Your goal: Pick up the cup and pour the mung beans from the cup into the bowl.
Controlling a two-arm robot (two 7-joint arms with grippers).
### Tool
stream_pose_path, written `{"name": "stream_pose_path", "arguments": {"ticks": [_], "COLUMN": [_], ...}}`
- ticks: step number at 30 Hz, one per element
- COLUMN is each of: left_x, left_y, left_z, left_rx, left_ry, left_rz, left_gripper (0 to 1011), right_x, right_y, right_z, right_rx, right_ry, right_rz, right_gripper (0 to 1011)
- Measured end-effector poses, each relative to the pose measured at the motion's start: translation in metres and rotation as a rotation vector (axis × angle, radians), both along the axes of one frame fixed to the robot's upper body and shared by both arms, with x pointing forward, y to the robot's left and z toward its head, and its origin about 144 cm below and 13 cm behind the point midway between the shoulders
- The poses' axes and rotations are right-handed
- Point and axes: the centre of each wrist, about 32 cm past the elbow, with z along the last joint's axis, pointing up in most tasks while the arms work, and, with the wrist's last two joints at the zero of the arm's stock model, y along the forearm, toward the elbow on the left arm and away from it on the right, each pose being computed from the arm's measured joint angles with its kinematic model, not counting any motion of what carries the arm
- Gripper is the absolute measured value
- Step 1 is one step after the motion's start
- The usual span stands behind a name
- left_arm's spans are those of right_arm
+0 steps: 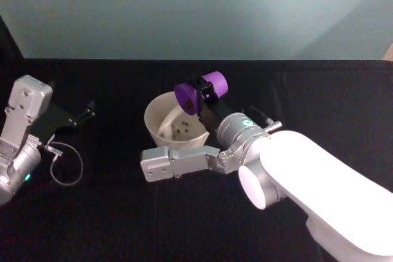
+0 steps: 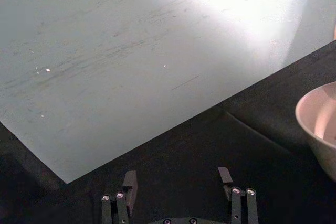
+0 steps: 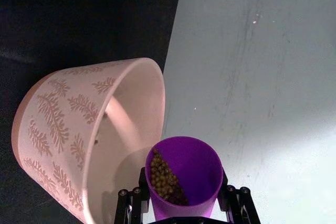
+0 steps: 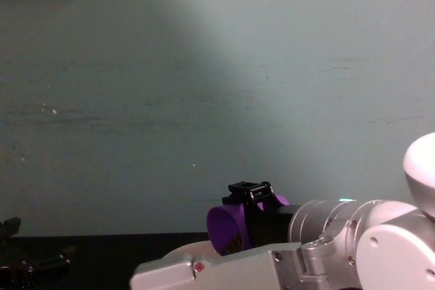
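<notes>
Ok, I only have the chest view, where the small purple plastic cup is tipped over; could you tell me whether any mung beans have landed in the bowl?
Observer: Yes, the head view shows a few dark beans on the bottom of the large round cream-white bowl.
Operator: Thanks, is the cup empty?
Observer: No, the right wrist view shows a pile of beans inside the cup, which the right gripper clamps.
Operator: And the left gripper?
Observer: Parked open at the left of the table, apart from the bowl.
</notes>
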Motion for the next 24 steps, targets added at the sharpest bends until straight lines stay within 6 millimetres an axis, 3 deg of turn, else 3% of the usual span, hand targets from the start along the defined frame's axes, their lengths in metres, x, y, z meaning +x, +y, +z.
{"name": "stream_pose_path", "arguments": {"ticks": [24], "left_x": [0.0], "left_y": [0.0], "left_z": [0.0], "left_rx": [0.0], "left_ry": [0.0], "left_rz": [0.0], "left_gripper": [1000], "right_x": [-0.0017], "right_y": [0.0006], "right_z": [-0.001], "right_rx": [-0.037], "right_ry": [-0.02], "right_rz": [0.017], "right_gripper": [724]}}
